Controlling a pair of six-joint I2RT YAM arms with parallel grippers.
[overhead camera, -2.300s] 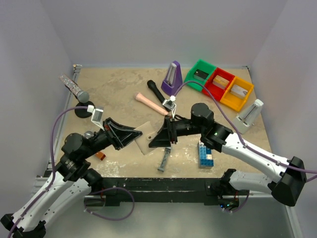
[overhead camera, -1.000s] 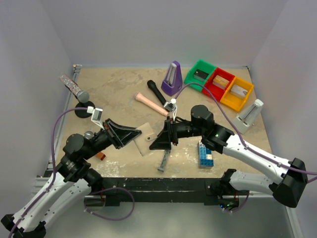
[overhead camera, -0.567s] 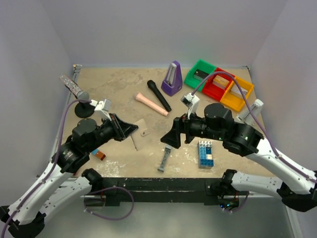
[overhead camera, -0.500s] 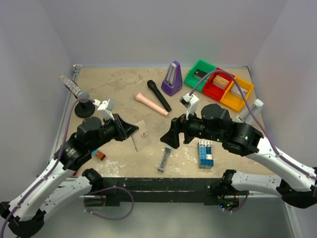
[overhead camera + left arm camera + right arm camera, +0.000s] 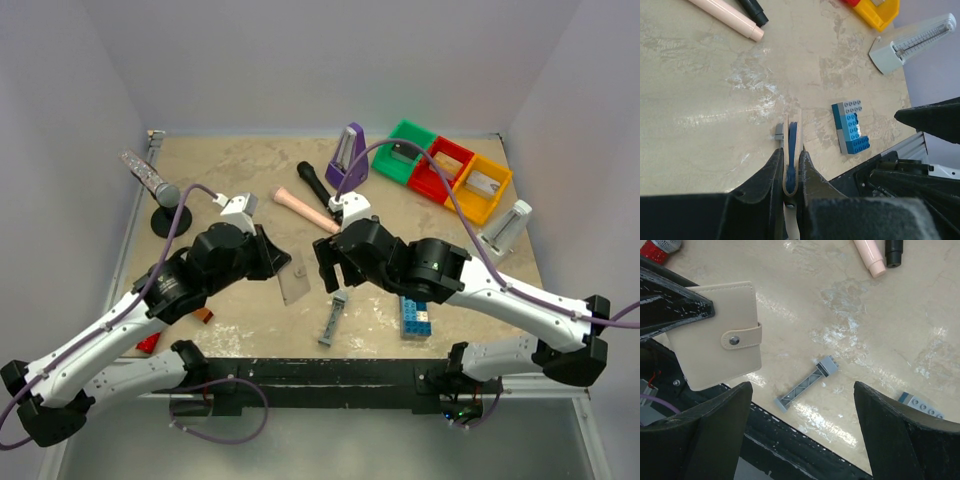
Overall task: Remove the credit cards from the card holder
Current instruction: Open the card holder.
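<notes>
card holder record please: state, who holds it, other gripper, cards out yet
card holder: closed, snap strap fastened
held by: left gripper, shut on its edge
right gripper: open, empty, beside the holder
cards out: none visible
nearby: grey bar piece

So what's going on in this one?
The left arm's jaws are shut on the card holder, holding it lifted and closed, its snap tab fastened. The right arm's jaws stand wide open just beside it, touching nothing. No credit cards are out yet, so the removal hasn't begun.
</notes>
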